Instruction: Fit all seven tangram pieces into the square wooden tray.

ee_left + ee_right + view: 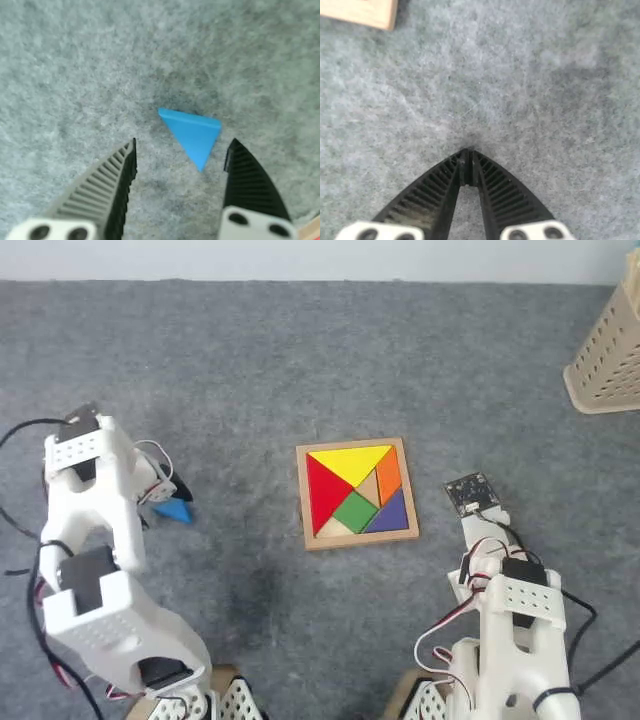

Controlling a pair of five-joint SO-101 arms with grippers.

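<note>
Left pincer (183, 145) gapes empty astride blue triangle (194, 132); lower squarely, pinch its flat edges. Right pincer (468, 153) closed, holding nothing.

Your high camera looks down on the grey felt-covered tabletop (250, 370), far enough off to take in the square wooden tray (302, 500) and both arms. Your left wrist camera sits close over the felt, facing down past the left pincer (183, 143) at the small blue triangular piece (192, 132), which the high view shares. Your right wrist camera, equally close, looks past the right pincer (468, 152) and shares the tray's corner.
</note>
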